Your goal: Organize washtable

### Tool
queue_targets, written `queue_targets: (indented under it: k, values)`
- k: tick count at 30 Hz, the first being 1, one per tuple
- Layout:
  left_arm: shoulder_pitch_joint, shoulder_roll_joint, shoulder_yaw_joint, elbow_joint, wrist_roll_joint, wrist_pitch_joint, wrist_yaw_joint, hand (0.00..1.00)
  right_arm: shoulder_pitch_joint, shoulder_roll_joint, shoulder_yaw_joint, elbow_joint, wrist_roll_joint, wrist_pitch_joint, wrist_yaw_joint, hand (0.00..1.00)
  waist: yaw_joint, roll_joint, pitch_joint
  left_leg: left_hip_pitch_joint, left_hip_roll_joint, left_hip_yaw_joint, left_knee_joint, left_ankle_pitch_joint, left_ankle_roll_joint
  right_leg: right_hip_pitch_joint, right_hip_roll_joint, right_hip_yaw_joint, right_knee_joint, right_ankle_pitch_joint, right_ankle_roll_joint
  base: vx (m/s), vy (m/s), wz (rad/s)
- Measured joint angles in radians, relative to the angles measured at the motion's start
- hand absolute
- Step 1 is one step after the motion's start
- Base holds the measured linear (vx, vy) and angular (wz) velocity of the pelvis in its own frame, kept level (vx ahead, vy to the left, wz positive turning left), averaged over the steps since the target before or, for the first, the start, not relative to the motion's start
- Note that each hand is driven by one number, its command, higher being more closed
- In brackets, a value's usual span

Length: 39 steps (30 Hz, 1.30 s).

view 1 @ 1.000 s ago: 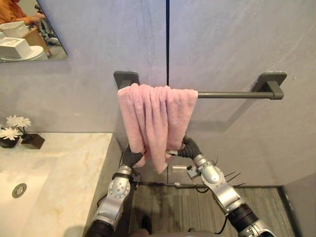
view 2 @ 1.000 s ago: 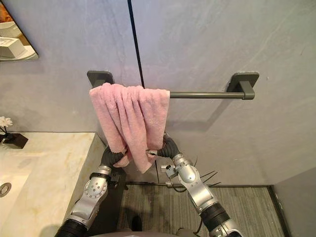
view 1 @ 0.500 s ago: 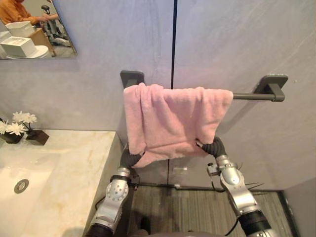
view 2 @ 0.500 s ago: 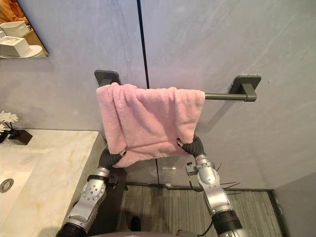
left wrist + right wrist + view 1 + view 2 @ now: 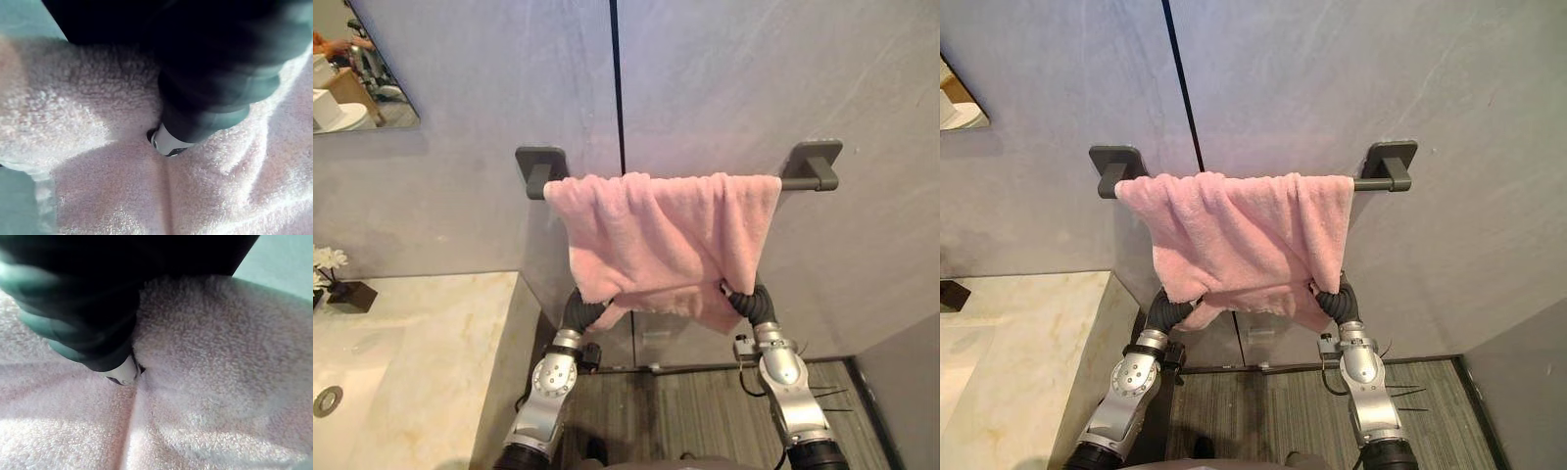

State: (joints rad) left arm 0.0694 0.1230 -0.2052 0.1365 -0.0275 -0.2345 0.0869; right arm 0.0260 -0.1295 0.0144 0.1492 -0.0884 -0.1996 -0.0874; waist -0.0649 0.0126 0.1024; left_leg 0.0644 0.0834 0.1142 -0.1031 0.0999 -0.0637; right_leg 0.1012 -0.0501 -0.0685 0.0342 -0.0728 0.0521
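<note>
Fluffy pink towel (image 5: 666, 240) hangs spread over dark grey wall rail (image 5: 811, 168). Left hand (image 5: 578, 311) and right hand (image 5: 753, 303) at lower corners; fingers hidden in cloth, both gripping it.

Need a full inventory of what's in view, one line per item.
towel: one, pink, spread over the towel bar
towel bar: one, dark grey, on the grey wall
mirror: one, wall, upper left
countertop: one, cream marble, lower left
drain: one, metal, in the countertop's basin
flowers: one bunch, white, countertop's back edge
floor: grey, striped, below the towel
left hand: dark-covered, towel's lower left corner
right hand: dark-covered, towel's lower right corner
</note>
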Motion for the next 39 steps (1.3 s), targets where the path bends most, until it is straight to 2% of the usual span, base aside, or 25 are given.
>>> queue_targets:
  k: [8, 12, 19, 20, 21, 35, 39]
  values:
    - [-0.001, -0.004, 0.008, 0.079, -0.050, 0.012, 0.000, 1.00, -0.061, 0.044, -0.003, 0.105, 0.041, -0.019, 0.000, 1.00, -0.003, 0.005, 0.002, 0.003, 0.001, 0.006, 0.000, -0.003, -0.003, 0.001, 0.001, 0.007, -0.002, 0.001, 0.000, 0.00, 0.000, 0.00]
    - [-0.007, -0.042, 0.045, 0.136, -0.067, 0.011, 0.000, 1.00, -0.099, 0.061, -0.003, 0.180, 0.061, -0.027, 0.004, 1.00, -0.002, 0.009, 0.005, 0.015, 0.001, 0.009, -0.001, -0.007, -0.004, 0.014, 0.001, 0.009, -0.006, 0.000, 0.000, 0.00, 0.000, 0.00]
    - [-0.013, -0.066, 0.066, 0.189, -0.076, 0.005, 0.000, 1.00, -0.151, 0.090, -0.009, 0.273, 0.091, -0.038, 0.006, 1.00, -0.005, 0.014, 0.007, 0.024, -0.002, -0.002, -0.001, -0.009, -0.005, 0.036, -0.001, -0.003, -0.021, 0.000, 0.000, 0.00, -0.003, 0.04]
    - [-0.013, -0.073, 0.072, 0.198, -0.077, 0.005, 0.000, 1.00, -0.160, 0.092, -0.010, 0.287, 0.091, -0.038, 0.006, 0.00, -0.004, 0.014, 0.007, 0.027, -0.003, -0.002, -0.001, -0.010, -0.005, 0.039, -0.001, -0.005, -0.022, -0.001, 0.000, -0.01, -0.010, 0.09]
    - [-0.013, -0.075, 0.077, 0.200, -0.077, 0.005, 0.000, 0.00, -0.165, 0.093, -0.011, 0.295, 0.091, -0.038, 0.006, 0.00, -0.004, 0.014, 0.007, 0.027, -0.003, -0.002, -0.001, -0.010, -0.005, 0.040, -0.001, -0.005, -0.023, -0.001, 0.000, 0.00, 0.000, 0.00]
    - [0.002, -0.079, 0.137, 0.229, -0.118, 0.010, 0.004, 0.00, -0.115, 0.106, -0.088, 0.330, 0.084, -0.036, -0.006, 0.00, -0.002, -0.006, 0.016, 0.035, -0.006, 0.007, -0.001, -0.028, -0.007, 0.054, -0.005, 0.001, -0.039, -0.003, 0.002, 0.01, -0.007, -0.02]
    - [0.025, -0.070, 0.142, 0.283, -0.119, 0.039, 0.013, 0.00, -0.095, 0.103, -0.097, 0.332, 0.072, 0.002, -0.036, 0.00, 0.000, -0.014, 0.021, 0.037, -0.006, 0.015, -0.001, -0.033, -0.009, 0.054, -0.005, 0.005, -0.042, -0.003, 0.002, 0.02, -0.013, -0.05]
